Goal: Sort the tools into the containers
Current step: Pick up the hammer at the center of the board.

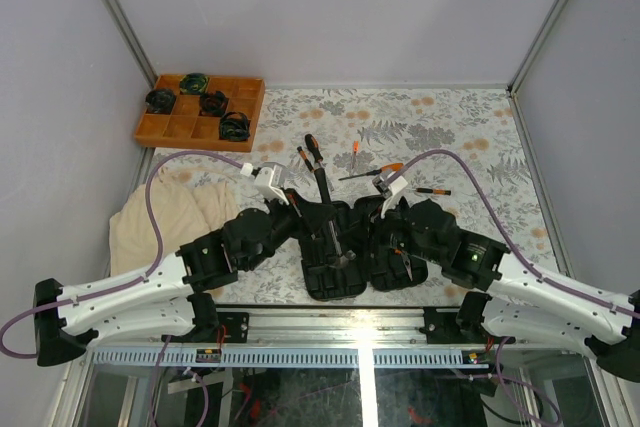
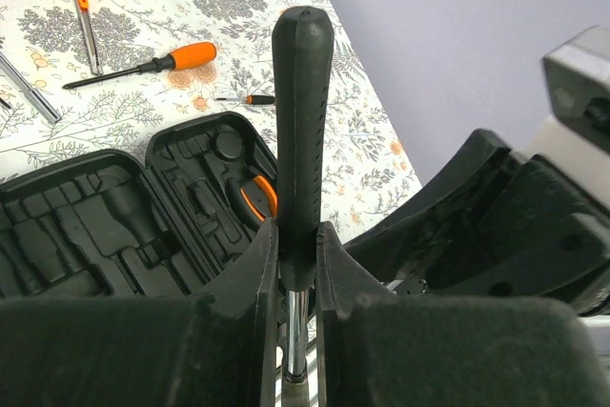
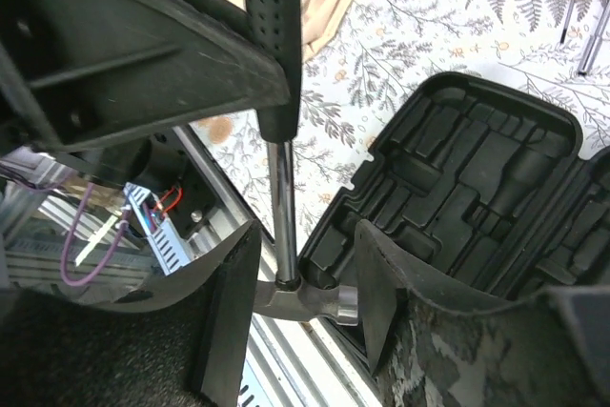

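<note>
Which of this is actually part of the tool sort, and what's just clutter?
Job:
- hammer, held in the left gripper's jaws
- black tool case
- pliers, slotted in the case
- orange-handled screwdriver and small screwdriver, lying loose

Lying about:
- orange tray
- coiled items in the tray
- beige cloth

Soft, even overhead light, faint shadows; wrist views' near foreground looks blurred, perhaps defocused.

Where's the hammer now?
The left gripper clamps the hammer by its handle in the air above the open case; its head sits between the right gripper's fingers, right wrist view.
</note>
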### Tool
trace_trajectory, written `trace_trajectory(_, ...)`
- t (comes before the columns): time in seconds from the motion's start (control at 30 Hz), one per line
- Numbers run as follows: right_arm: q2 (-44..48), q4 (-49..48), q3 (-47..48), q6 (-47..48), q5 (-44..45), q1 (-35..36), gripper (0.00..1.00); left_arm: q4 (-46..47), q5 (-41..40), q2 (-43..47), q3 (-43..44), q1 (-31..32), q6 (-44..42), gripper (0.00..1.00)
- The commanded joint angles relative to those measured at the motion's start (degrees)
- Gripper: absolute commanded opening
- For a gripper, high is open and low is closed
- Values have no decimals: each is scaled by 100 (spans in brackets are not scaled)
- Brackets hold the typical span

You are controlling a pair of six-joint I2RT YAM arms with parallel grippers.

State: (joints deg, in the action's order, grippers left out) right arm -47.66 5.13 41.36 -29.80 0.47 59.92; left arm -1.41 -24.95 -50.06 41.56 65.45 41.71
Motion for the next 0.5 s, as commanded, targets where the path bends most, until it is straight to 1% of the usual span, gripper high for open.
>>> trace_trajectory(0.0,-159,-659,-107,65,338,219,49,253,-308,130,275,-49,179,0)
trace_trajectory(0.2,-328,-839,-199,70,417,321,45,227,-349,162,264,-43,231,0)
trace_trajectory(0.37,-446,-971,-233,57,412,342,37,234,-361,184,242,-50,232,0)
trace_trajectory(0.47,-508,-1049,-251,53,403,336,36,245,-355,190,244,-42,240,0)
